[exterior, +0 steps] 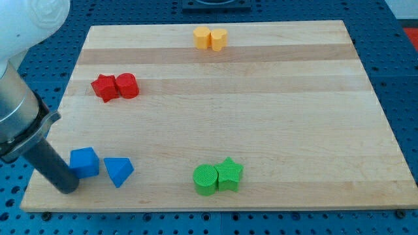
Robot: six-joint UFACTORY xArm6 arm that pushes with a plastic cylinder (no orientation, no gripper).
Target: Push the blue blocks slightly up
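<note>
Blue cube [84, 162] and blue triangular block [118, 171] sit just apart, well left of your green pair [217, 177]. Your tip [67, 187] rests beside the cube's lower left; the rod carries no claw.

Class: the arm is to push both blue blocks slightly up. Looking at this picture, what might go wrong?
My tip stands left of the blue cube, not below it, so a push may drive it sideways into the blue wedge. The wooden board's left edge is close; a block could slip off.
</note>
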